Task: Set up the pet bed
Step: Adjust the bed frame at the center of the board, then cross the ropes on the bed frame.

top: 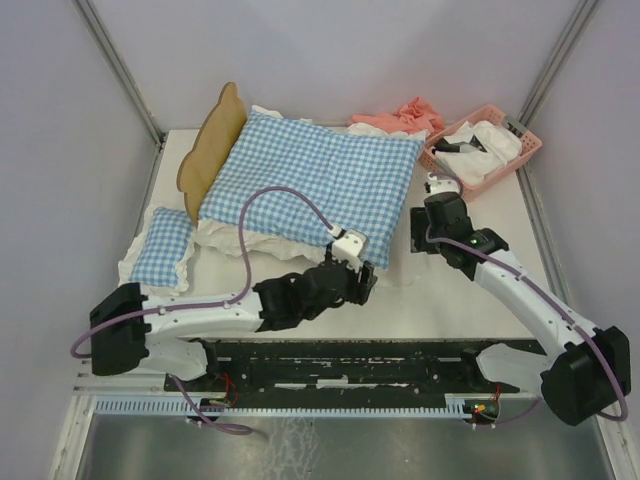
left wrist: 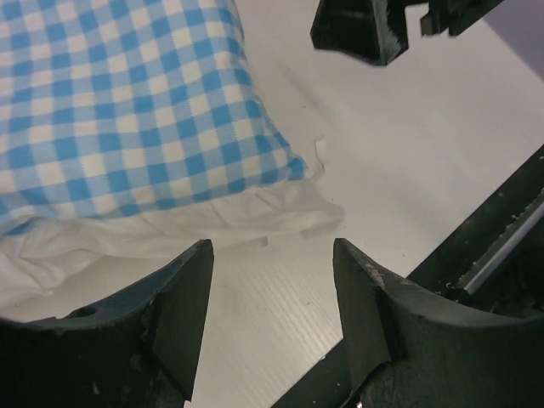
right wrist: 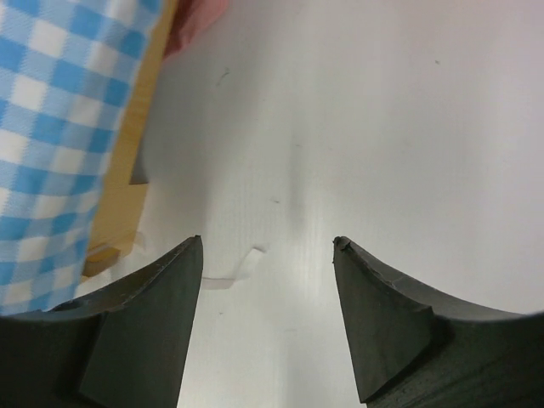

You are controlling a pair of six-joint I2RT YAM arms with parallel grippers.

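Though empty, right tool (right wrist: 268, 242) just beside pet bed (right wrist: 126, 170).

Looking over all three views now, and there is no writing, label, brand, number or sign that can be read anywhere.
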